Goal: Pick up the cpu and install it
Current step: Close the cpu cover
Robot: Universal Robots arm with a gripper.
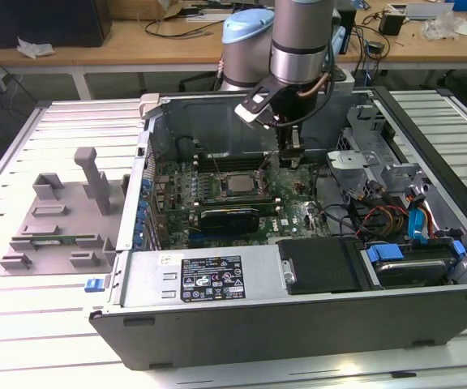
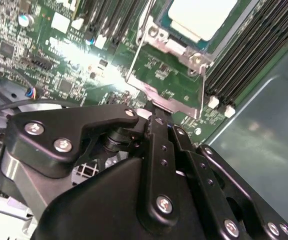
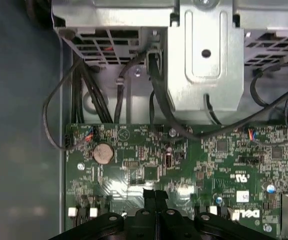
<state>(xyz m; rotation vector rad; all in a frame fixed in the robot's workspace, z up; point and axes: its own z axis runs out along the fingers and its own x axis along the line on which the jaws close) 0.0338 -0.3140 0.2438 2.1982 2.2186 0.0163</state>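
Gripper (image 1: 292, 162) status: fingers (image 3: 149, 197) pressed together, nothing pinched. Hangs low over the motherboard (image 1: 298, 215) inside the open case (image 1: 217, 324), upper middle of the exterior view, just to the exterior view's right of the cpu (image 1: 237, 183). Cpu status: seated flat in its socket, frame centre, silver top up. Square, so no long axis; edges parallel to the memory slots (image 2: 254, 55).

Bright, even room light fills the exterior view, sheening the slatted tabletop (image 1: 438, 109) and leaving the case (image 1: 217, 121) interior softly shaded, while in the second wrist view white glare burns out a patch of the board (image 2: 101, 70) and the cpu (image 2: 199, 16) washes almost blank, and the first wrist view shows a smaller glare on the board.
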